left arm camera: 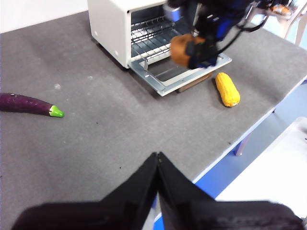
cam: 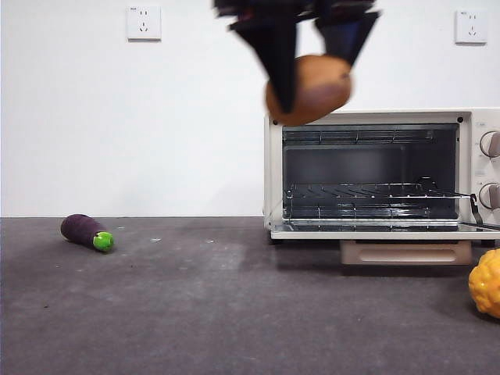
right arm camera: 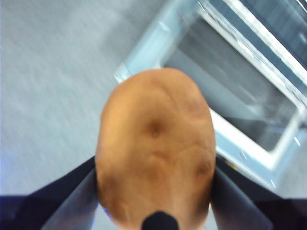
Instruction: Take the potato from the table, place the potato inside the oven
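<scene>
The table (cam: 195,312) carries the oven (cam: 375,117), door dropped open so the rack is exposed. The potato (cam: 316,86) is clamped by the right gripper (cam: 312,47), held aloft at the oven's 11 o'clock for clearance. The left gripper (left arm camera: 157,160) is pressed closed, empty.

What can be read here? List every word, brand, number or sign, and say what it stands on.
No text is readable in any view.
Left wall socket: tiny marks near the top, too small to read.
Right wall socket: the same, too small.
oven, panel by the knobs: faint small markings, too small to read; no brand name shows.
potato and eggplant: no print.
</scene>
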Motion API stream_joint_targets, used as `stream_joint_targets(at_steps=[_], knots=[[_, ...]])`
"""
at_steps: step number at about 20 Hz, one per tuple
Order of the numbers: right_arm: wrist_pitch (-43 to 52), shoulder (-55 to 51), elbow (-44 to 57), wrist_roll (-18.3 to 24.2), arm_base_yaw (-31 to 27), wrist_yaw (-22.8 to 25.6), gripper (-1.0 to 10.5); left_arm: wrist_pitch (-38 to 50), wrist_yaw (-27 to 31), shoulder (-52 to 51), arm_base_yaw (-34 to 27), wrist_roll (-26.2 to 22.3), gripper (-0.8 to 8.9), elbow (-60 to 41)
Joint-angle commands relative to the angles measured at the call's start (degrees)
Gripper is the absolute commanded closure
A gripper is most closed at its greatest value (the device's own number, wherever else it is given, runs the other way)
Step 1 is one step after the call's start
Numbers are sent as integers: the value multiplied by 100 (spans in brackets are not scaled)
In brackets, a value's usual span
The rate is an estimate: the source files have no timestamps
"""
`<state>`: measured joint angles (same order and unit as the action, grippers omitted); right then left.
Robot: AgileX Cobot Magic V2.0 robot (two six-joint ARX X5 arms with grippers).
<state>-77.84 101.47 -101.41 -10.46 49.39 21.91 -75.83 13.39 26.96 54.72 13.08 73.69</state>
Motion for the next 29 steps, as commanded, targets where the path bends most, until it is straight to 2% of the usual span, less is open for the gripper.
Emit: stream_joint_targets(at_steps=[1,5,9,11,13,16,18,21,24,27,29], knots=[[-114,-769,752,-203,-44,197,847,28,31,168,13,-184,819,-35],[22,-2459,2162,-748,-79,269,847,26,26,505,13,-297,819,-35],[1296,-4402,3403,-1075,-66,258,847,26,39,717,13,-299,819,-35],[1878,-5202,3978,-1080,-66,308,847,28,39,752,13,-297,819,-35],[2267,-5875,4579,-1043,-66,695,847,26,39,765,13,-297,819,-35],[2830,-6520,5534,-1045,-66,1574,847,26,39,765,13,-293,819,-35],[3388,-6612,6078,-1069,-66,1915,847,26,39,765,13,-273,818,-35],[4505,-6400,6706,-1110,-66,1858,847,26,39,765,13,-256,818,-35],[5637,-5755,6985,-1099,-72,1932,847,26,39,765,13,-258,818,-35],[6835,-4859,6985,-767,-114,2063,847,26,37,765,13,-256,818,-35],[7676,-4179,6985,-577,-341,2052,847,26,28,765,13,-256,818,-35]])
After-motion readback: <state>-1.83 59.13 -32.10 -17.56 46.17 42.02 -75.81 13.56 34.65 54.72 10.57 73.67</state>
